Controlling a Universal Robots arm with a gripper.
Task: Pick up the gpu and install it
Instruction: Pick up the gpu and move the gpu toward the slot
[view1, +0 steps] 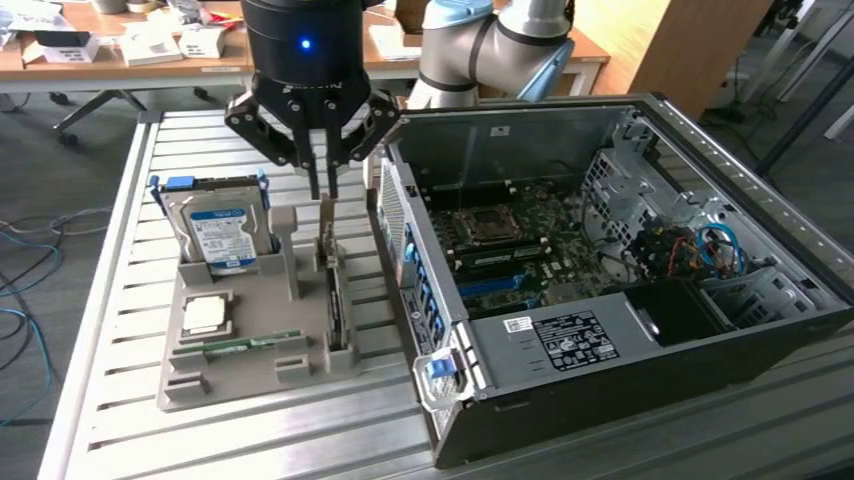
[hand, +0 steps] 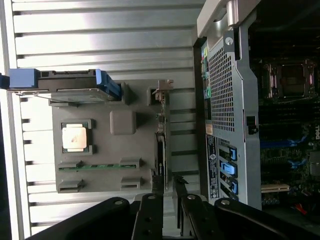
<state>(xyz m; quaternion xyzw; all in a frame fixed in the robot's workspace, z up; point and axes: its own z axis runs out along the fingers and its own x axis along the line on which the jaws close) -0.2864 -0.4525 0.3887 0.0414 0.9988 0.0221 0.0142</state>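
The gpu (view1: 334, 290) is a thin card standing on edge in a slot of the grey holder (view1: 254, 375), beside the open computer case (view1: 601, 280). In the wrist view the gpu (hand: 161, 145) runs lengthwise along the holder's (hand: 122, 122) side nearest the case (hand: 225, 100). My gripper (view1: 322, 195) hangs above the card, not touching it. Its two thin fingers stand a narrow gap apart with nothing between them. My gripper (hand: 168, 185) lines up with the card's edge.
The holder also carries a blue-labelled hard drive (view1: 220, 230), a processor chip (view1: 204, 315) and a green memory stick (view1: 240, 345). The case lies on its side with the motherboard (view1: 514, 250) exposed. All of this rests on a slatted metal table (view1: 120, 300). Desks stand behind.
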